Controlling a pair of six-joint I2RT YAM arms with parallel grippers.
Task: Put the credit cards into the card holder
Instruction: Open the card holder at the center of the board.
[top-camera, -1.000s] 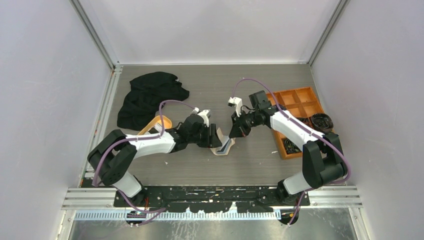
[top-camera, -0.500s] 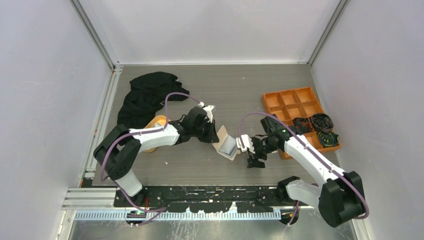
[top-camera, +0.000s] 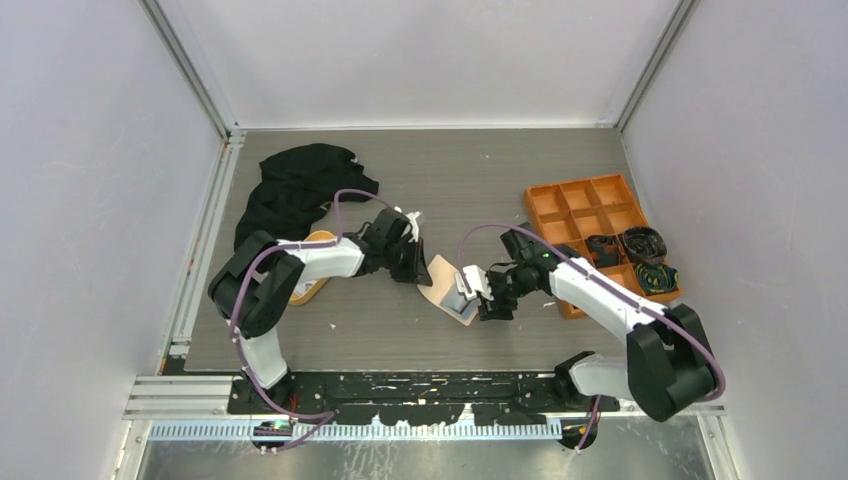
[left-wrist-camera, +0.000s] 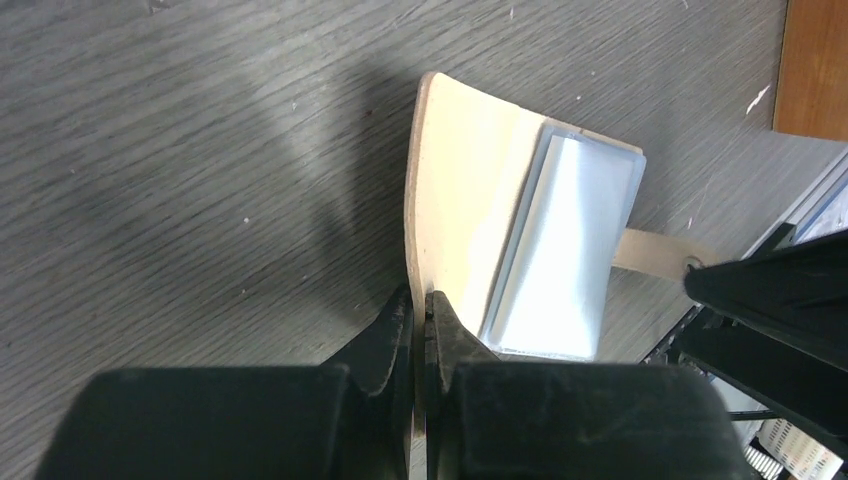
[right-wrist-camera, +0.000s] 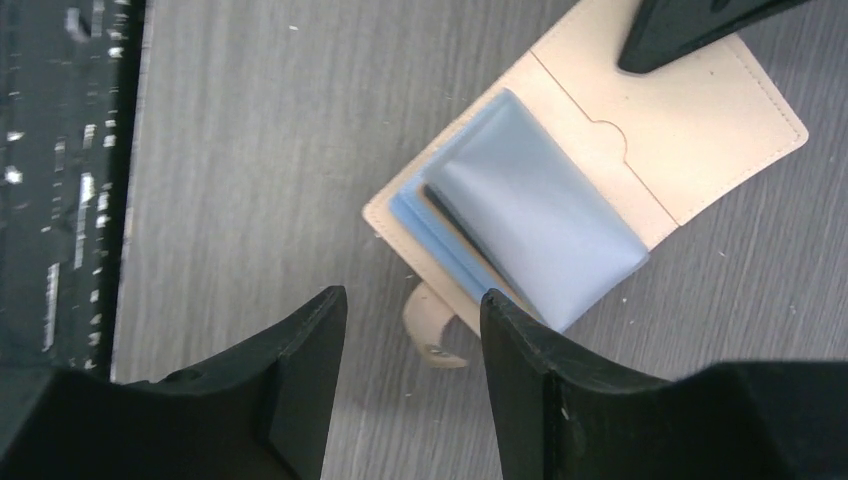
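1. one small beige-pink leather-like folding card holder (top-camera: 446, 287) lies open on the grey wood-grain table (top-camera: 350, 335), between the two grippers, near the middle.
2. it has one raised plain flap and one side bearing a stack of pale blue-grey sleeves (right-wrist-camera: 540, 225), at least two layers. whether any card sits in them cannot be told.
3. one snap tab (right-wrist-camera: 433, 322) sticks out from the sleeve side, curled up.
4. the left gripper (left-wrist-camera: 420, 305) has its two fingers pressed together on the edge of the raised flap, pinching it.
5. the right gripper (right-wrist-camera: 408, 305) hovers above the sleeve side, its two fingers spread apart with nothing between them.
6. one crumpled black cloth (top-camera: 295, 190) lies at the far left.
7. one orange oval tray (top-camera: 305, 291) shows partly under the left arm.
8. one orange compartmented box (top-camera: 575, 205) sits at the right; three dark coiled bundles (top-camera: 643, 243) show in its nearer compartments.
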